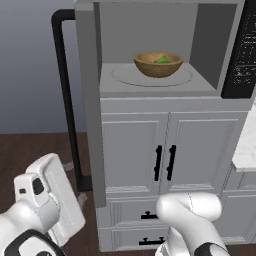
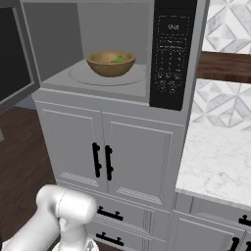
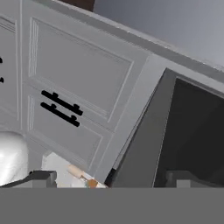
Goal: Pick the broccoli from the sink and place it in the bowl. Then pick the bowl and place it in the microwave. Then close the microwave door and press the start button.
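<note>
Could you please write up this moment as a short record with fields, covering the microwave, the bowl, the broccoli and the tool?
microwave: open, interior visible
microwave door: swung wide open to the left, black bar handle on its outer edge
bowl: upright on the glass turntable inside the microwave
broccoli: lying in the bowl
tool: open, empty, facing the open door's dark glass
left to do: close the door, press start on the button panel

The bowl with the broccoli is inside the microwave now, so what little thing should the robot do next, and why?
Probably swing the open end effector against the microwave door and start pushing it shut. The bowl with the broccoli already sits on the turntable in the microwave, the door stands wide open, and the hand view looks right at its dark glass.
</note>
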